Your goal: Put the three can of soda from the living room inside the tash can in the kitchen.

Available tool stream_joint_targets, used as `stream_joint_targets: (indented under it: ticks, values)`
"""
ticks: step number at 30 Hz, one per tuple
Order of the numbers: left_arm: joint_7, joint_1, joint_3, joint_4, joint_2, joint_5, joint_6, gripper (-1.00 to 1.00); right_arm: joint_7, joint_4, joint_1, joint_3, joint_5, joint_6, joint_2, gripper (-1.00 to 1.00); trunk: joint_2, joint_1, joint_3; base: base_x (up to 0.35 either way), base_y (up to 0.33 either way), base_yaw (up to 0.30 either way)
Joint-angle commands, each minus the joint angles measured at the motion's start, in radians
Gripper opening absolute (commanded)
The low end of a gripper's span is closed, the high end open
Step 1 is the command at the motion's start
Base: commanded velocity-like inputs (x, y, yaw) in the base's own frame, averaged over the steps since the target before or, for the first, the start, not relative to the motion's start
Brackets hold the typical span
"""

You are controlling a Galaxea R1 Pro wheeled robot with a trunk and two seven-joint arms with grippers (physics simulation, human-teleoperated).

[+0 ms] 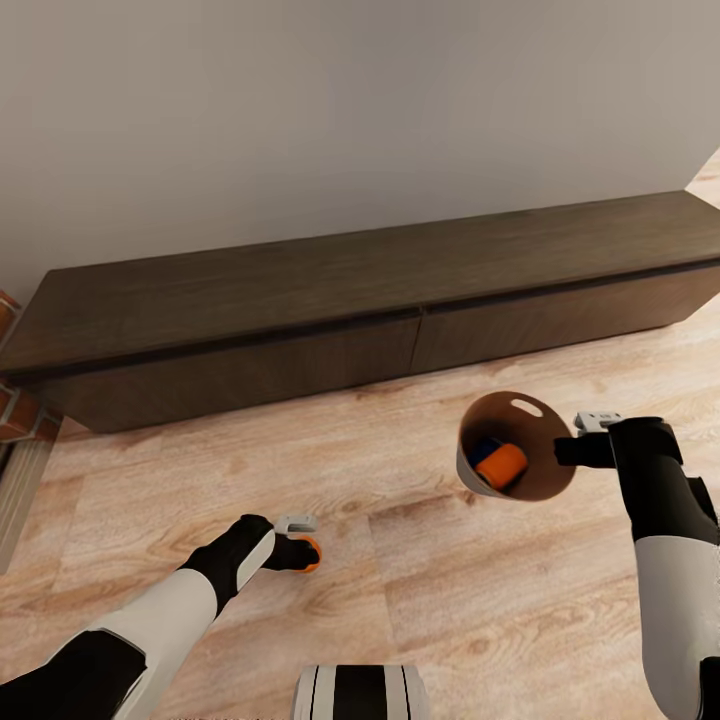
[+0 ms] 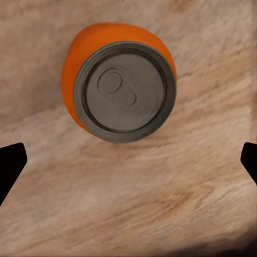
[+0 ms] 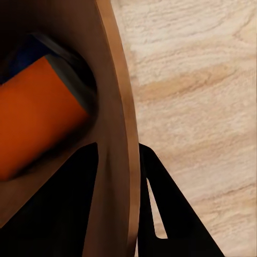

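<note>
An orange soda can (image 2: pixel 126 91) stands upright on the pale wood floor, grey top facing the left wrist camera. My left gripper (image 1: pixel 298 552) hovers right over this can (image 1: pixel 313 553), open, its fingertips (image 2: pixel 10 166) spread wide to either side and apart from it. The trash can (image 1: pixel 540 440), grey outside and copper-brown inside, hangs tilted above the floor. My right gripper (image 1: pixel 568 452) is shut on its rim (image 3: pixel 115 107). Inside it lie a second orange can (image 1: pixel 500 465) and a blue can (image 1: pixel 484 446); the orange one (image 3: pixel 37 118) partly covers the blue one (image 3: pixel 24 56).
A long dark low cabinet (image 1: pixel 350 300) runs along the grey wall ahead. Red brick of the fireplace (image 1: pixel 15 400) shows at the left edge. My own base (image 1: pixel 360 692) is at the bottom of the head view. Bare wood floor lies between me and the cabinet.
</note>
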Motion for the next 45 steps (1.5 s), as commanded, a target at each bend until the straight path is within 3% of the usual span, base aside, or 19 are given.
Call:
stream_joint_targets:
  ticks: [1,45]
  values:
    - [-0.001,0.000,0.000,-0.001,0.000,0.000,-0.002,1.00,0.002,-0.001,0.000,0.005,-0.009,0.002,0.000,-1.00,0.000,0.000,0.000,0.000,0.000,0.015]
    - [-0.029,0.000,-0.009,-0.015,0.004,-0.004,-0.087,1.00,0.005,-0.027,0.005,0.036,-0.011,-0.002,0.003,-1.00,0.000,0.000,-0.002,0.000,0.000,0.001]
